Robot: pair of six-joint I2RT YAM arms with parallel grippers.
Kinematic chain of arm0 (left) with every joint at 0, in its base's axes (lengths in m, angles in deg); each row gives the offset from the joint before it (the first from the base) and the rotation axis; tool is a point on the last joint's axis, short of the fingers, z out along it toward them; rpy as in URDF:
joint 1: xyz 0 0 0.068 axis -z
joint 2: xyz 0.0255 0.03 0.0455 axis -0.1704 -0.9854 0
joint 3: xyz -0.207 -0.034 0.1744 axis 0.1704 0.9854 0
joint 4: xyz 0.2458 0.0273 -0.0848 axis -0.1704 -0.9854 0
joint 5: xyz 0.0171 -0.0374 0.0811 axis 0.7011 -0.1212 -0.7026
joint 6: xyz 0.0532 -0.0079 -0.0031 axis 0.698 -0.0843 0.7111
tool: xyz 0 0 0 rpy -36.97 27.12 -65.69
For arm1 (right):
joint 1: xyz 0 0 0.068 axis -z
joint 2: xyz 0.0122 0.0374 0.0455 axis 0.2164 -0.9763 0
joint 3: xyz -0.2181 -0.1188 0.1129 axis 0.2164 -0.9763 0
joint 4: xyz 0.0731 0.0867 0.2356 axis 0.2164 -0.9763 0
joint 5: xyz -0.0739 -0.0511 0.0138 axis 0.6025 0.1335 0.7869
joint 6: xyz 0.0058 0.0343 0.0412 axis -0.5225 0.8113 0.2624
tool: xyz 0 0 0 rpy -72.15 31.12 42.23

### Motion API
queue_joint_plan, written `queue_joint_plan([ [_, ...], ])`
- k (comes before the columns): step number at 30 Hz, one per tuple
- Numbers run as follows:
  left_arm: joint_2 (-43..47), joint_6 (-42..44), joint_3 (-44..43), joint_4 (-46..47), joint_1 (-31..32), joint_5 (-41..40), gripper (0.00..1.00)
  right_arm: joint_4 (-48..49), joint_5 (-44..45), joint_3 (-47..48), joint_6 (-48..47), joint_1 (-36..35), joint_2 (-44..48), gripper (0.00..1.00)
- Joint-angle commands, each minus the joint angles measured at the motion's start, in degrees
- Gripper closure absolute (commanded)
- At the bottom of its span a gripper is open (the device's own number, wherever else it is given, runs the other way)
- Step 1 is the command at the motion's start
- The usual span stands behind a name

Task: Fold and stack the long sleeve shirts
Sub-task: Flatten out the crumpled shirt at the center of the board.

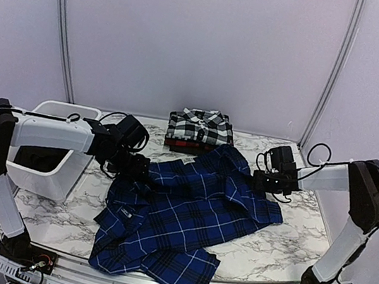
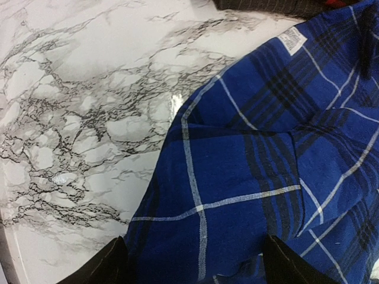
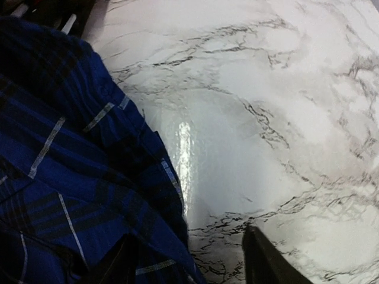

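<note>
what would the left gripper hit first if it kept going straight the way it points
the blue plaid shirt, probably: in the wrist view its cloth fills the gap between the fingers of the left gripper, with the marble table under it. depth is unclear

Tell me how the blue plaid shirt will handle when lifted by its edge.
Likely floppy: the blue plaid shirt lies rumpled and creased. Probably light, since the cloth looks thin. It may slide on the glossy marble tabletop.
</note>
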State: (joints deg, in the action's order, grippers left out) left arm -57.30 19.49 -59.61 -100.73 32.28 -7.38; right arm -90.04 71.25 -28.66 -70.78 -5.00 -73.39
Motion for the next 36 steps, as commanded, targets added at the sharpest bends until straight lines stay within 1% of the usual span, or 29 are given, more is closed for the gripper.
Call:
queue_joint_plan([
  [1,-1.5,0.5,1.5,2.2,-1.1,1.0,0.20,2.3,-1.6,-1.2,2.2,0.8,-0.4,0.52],
  [3,-1.5,0.4,2.2,2.7,-1.2,1.2,0.23,2.2,-1.2,-2.0,2.8,0.8,0.4,0.68],
  [5,-1.5,0.5,2.7,3.4,-1.4,1.6,0.30,1.3,-0.2,-2.6,3.2,0.9,1.4,0.85],
  [7,-1.9,0.6,3.0,4.2,-1.4,2.8,0.46,-0.7,1.7,-3.3,4.2,1.1,2.6,1.00],
  [9,-2.6,1.0,3.0,4.9,-1.4,4.5,0.66,-2.9,3.0,-4.2,5.6,1.8,4.1,1.00],
  [11,-3.2,1.1,3.0,5.5,-1.3,5.5,0.82,-4.8,4.1,-6.1,7.2,3.0,6.7,1.00],
  [13,-3.5,1.0,3.2,5.7,-1.3,6.1,0.92,-6.7,3.9,-8.9,9.1,5.4,10.8,1.00],
  [14,-3.6,1.0,3.2,5.8,-1.4,6.4,0.94,-7.4,3.4,-10.4,10.0,6.9,13.9,1.00],
  [18,-3.5,0.9,3.1,6.3,-1.0,7.6,0.98,-9.8,0.6,-16.6,13.2,13.5,25.7,1.00],
  [21,-3.8,0.9,2.4,6.7,-0.8,8.2,0.99,-11.2,-0.6,-18.6,13.7,15.3,32.4,1.00],
  [23,-4.4,0.9,1.7,6.8,-0.8,8.2,0.99,-12.2,-1.8,-18.5,13.5,15.3,34.3,0.88],
  [25,-5.1,0.9,0.9,6.8,-0.8,7.6,0.99,-13.1,-2.2,-17.7,12.8,15.3,35.0,0.80],
  [26,-5.3,0.9,0.7,6.8,-0.8,7.1,0.99,-13.5,-2.5,-17.1,12.4,15.3,35.2,0.71],
  [29,-6.2,0.8,-1.0,6.7,-1.4,5.9,0.99,-15.1,-3.0,-15.6,11.0,15.3,35.0,0.55],
  [34,-9.5,0.5,-6.2,6.4,-3.9,6.1,1.00,-17.5,-1.5,-14.7,10.4,15.3,35.8,0.38],
  [36,-11.5,0.1,-8.9,6.1,-4.5,6.5,1.00,-17.8,-1.6,-15.2,10.3,15.2,36.3,0.37],
])
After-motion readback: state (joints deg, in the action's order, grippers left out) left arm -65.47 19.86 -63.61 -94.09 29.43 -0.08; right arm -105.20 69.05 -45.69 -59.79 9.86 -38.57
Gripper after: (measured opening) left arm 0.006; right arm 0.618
